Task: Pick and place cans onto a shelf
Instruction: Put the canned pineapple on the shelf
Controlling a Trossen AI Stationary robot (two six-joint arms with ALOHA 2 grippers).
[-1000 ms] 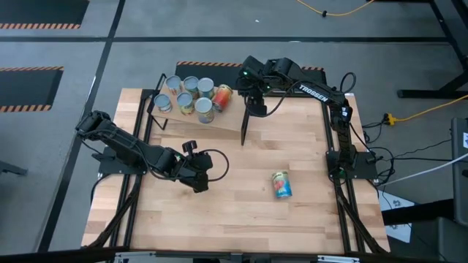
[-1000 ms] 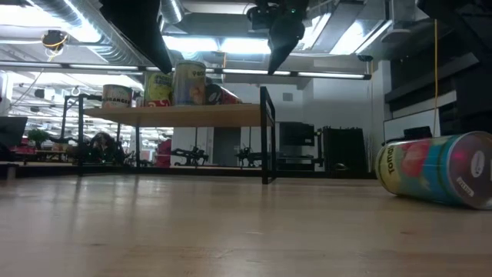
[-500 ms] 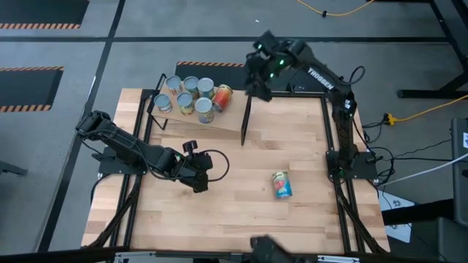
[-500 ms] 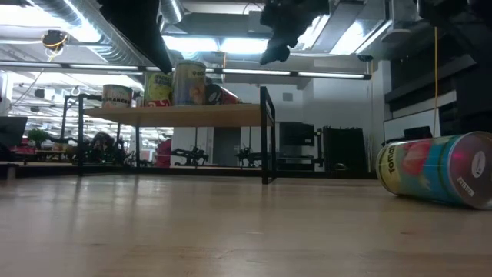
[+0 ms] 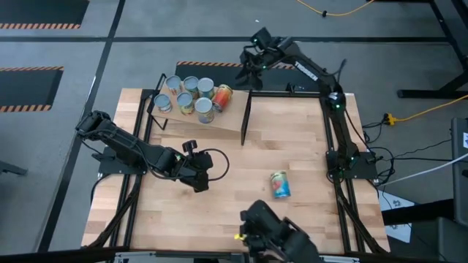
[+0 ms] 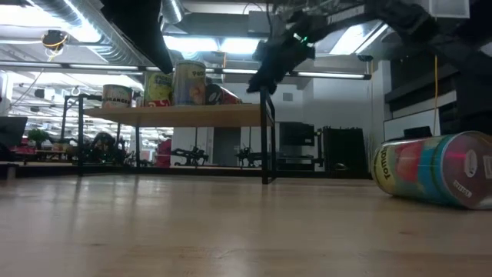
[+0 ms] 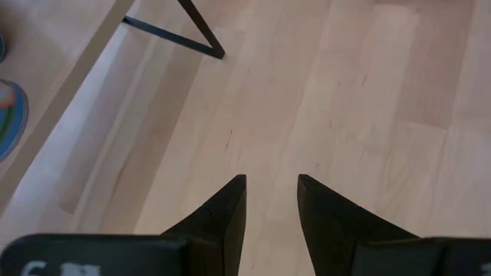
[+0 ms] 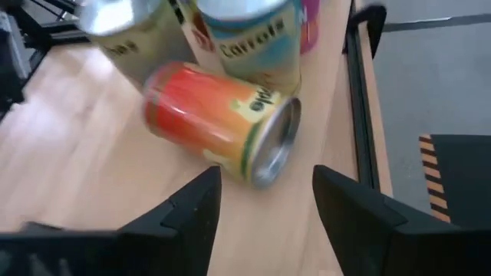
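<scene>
Wooden tabletop (image 5: 292, 139) carries one loose can (image 5: 279, 184) on its side. Left gripper (image 5: 199, 184) hovers well above mid-table, fingers parted, empty. Farther back, right gripper (image 5: 252, 60), spread and empty, hovers beside the shelf (image 5: 227, 120) bearing seven cans (image 5: 191, 95), one tipped.

A light wooden tabletop (image 5: 292, 146) stands on grey floor (image 5: 73, 51) marked with orange-and-black hazard stripes (image 5: 29, 70). A yellow cable (image 5: 431, 108) lies right; ceiling lights (image 6: 207, 45) glow beyond.

Right gripper (image 5: 252, 62) retreated beyond shelf (image 5: 219, 120) rear.
</scene>
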